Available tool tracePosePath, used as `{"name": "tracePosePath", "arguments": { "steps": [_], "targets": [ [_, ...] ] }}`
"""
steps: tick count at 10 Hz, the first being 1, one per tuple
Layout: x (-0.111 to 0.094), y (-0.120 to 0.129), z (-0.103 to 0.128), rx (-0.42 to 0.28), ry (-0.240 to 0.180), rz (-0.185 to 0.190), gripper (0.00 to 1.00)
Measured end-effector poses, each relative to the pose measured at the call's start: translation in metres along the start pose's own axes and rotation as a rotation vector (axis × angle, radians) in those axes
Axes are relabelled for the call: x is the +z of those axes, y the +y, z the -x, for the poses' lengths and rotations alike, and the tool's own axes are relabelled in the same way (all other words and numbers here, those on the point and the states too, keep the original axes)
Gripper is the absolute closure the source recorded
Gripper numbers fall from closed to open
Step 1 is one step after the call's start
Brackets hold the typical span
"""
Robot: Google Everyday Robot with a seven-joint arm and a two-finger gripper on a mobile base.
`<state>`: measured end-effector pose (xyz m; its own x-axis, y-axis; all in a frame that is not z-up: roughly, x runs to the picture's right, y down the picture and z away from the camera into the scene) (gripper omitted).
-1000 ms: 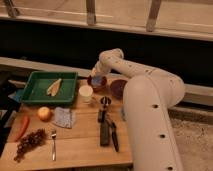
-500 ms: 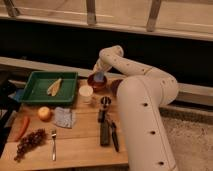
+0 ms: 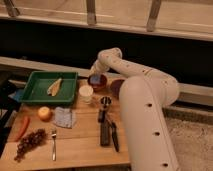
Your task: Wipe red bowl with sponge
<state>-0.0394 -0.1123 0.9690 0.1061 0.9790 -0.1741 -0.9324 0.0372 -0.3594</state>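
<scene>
Gripper: the white arm's gripper (image 3: 95,75) is down over the small round orange-red bowl (image 3: 98,82), at about 12 o'clock on the wooden table (image 3: 80,145). It is clenched.
Sponge: the small blue-grey sponge block (image 3: 95,79) sits in the bowl's mouth, right under the gripper tip.
Red bowl: near the table's far edge, just to the 3 o'clock side of the green plastic tray (image 3: 35,92) and at 1 o'clock from the small white cup (image 3: 86,92).
Change: half a second ago the arm's big white forearm hung in about the same place as now, its bulk filling the 4 o'clock part of the view. The gripper end has stayed over the bowl. The table items have not moved.
Purple bowl: the dark purple round bowl (image 3: 117,87) is just at 3 o'clock from the red bowl, partly hidden by the arm.
Tray contents: a pale yellowish banana-like piece (image 3: 54,86) lies tilted in the tray.
Centre: a dark long-handled kitchen tool (image 3: 104,125) and a black-handled knife (image 3: 114,135) lie side by side at 6 o'clock from the red bowl.
Left side: a round orange fruit (image 3: 45,113), a pale grey-blue cloth (image 3: 64,117) beside it, a red chilli pepper (image 3: 22,129), a bunch of dark red grapes (image 3: 29,142) and a metal fork (image 3: 53,142) towards 7 o'clock.
</scene>
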Motion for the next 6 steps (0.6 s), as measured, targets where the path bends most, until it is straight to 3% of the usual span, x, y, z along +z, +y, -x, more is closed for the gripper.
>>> {"name": "tracePosePath", "arguments": {
  "steps": [3,6],
  "targets": [
    [-0.011,-0.019,-0.010,0.022,0.009,-0.041,1.00],
    [-0.011,-0.030,0.010,0.018,-0.021,-0.073,1.00]
  ]
}}
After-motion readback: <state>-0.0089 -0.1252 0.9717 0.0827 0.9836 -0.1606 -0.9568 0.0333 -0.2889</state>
